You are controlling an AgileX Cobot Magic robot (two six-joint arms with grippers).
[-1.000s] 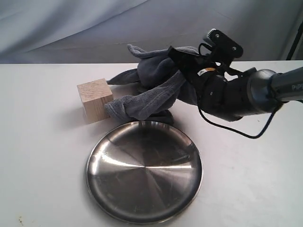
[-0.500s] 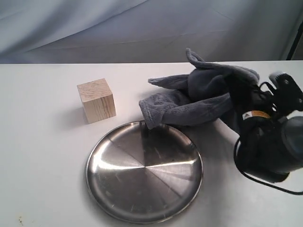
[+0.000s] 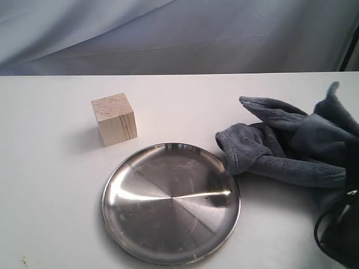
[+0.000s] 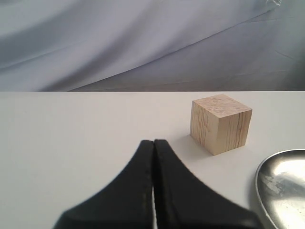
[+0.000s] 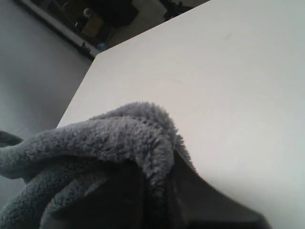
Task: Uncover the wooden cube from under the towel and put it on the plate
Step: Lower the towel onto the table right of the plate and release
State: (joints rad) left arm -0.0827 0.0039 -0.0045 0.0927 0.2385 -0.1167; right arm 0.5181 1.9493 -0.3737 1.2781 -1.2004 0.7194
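In the exterior view we see the wooden cube (image 3: pixel 114 119) left of centre, standing uncovered on the white tabletop (image 3: pixel 50 185), flat on one face and with its grain lines toward us. It sits just beyond the upper left edge of the plate (image 3: pixel 171 203) and apart from it. The plate lies flat in the lower middle of the frame, shiny, with faint scratches. To its right, the towel (image 3: pixel 291 148) is bunched in folds along the right side of the frame. The towel's nearest rolled end reaches the plate's upper right rim, though we cannot tell whether it touches. The towel is well apart from the cube. A dark part of the right arm (image 3: pixel 339 241) and a looped black cable fill the lower right corner. A pale grey-blue backdrop (image 3: pixel 179 33) hangs behind the tabletop. In the left wrist view, the left fingers (image 4: pixel 143 162) are pressed together with nothing between them, well above the tabletop. There the cube stands right of centre, and the plate's rim shows at the lower right edge. In the right wrist view, the right fingers (image 5: pixel 205 205) are closed on a fluffy fold of the towel, which fills the lower left.
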